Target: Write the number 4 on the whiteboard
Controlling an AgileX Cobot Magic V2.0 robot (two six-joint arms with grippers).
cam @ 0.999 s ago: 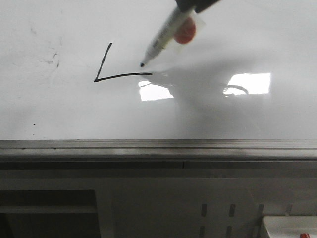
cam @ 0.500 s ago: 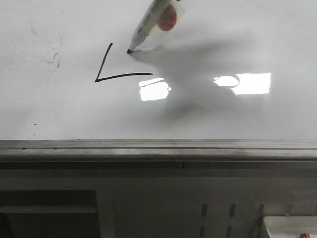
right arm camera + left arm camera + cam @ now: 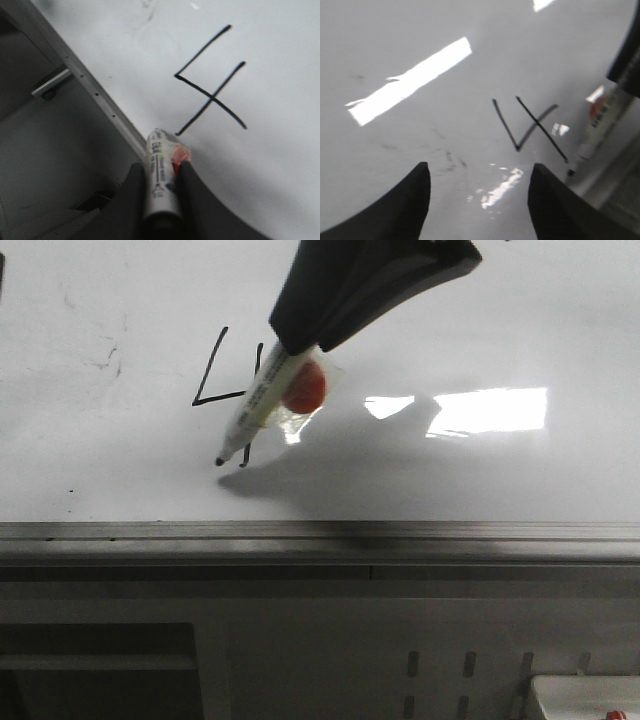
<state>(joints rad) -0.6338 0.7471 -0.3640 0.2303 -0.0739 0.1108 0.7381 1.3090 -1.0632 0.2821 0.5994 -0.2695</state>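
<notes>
— Three strokes are showing on the board now, so the number 4 [image 3: 210, 82] is looking complete: slanted stroke, crossbar and the long downstroke crossing it.

— Where is the right end effector [image 3: 160, 187] in all this?

— It is clamping the marker pen [image 3: 160, 175] between its two dark fingers, with the pen's tip pointing just past the bottom end of the downstroke. In the front view the tip [image 3: 219, 461] is sitting right beside that stroke's lower end; whether it is touching the whiteboard [image 3: 500, 480] or just off it, I cannot tell.

— And beyond the pen?

— The digit is lying just ahead of the pen's tip on the whiteboard, and farther off a few faint smudges [image 3: 108, 360] are showing. The left end effector [image 3: 477, 200] is hanging with its fingers apart, holding nothing, with the digit ahead of it and slightly to one side.

— What is left, then?

— As I judge it, only lifting the pen clear; nothing more seems to need drawing.

— And compared with half a second ago?

— Then only the slant and crossbar were drawn, with the tip resting at the top where the downstroke begins. Now that stroke is drawn and the arm has come down toward the board's near edge [image 3: 320, 532], covering part of the digit in the front view.
</notes>
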